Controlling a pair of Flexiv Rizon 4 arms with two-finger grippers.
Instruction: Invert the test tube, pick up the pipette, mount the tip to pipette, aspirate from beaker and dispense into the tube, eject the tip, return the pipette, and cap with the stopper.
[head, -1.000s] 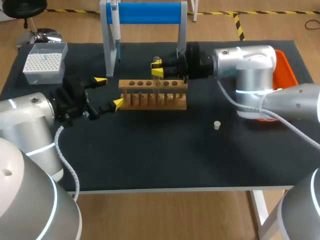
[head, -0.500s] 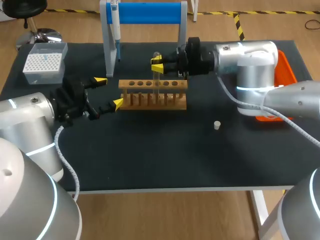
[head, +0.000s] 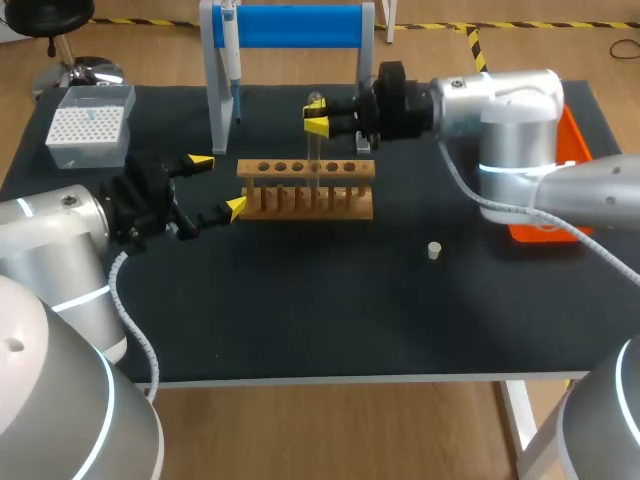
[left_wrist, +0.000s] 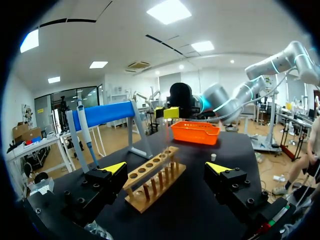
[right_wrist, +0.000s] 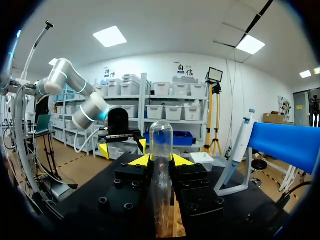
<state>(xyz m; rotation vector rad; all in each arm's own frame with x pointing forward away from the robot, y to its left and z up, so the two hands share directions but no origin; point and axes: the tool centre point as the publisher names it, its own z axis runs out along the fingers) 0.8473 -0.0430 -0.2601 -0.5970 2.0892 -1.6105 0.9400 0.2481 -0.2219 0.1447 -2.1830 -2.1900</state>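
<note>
The right gripper (head: 317, 113) clamps an upright test tube (right_wrist: 161, 142) at the wooden rack (head: 305, 195). The left gripper (head: 218, 184) gapes wide beside it.

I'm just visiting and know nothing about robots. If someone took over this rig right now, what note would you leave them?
Left end effector: open, empty, beside the wooden rack.
Right end effector: shut on the test tube, upright over the rack, rounded end up.
The pipette hangs on the blue stand. The tip box is at the table's far left corner. The stopper lies right of the rack. No beaker in view.
Done: tube grasped.
Left: turn it mouth-up, all pipette steps, capping.
</note>
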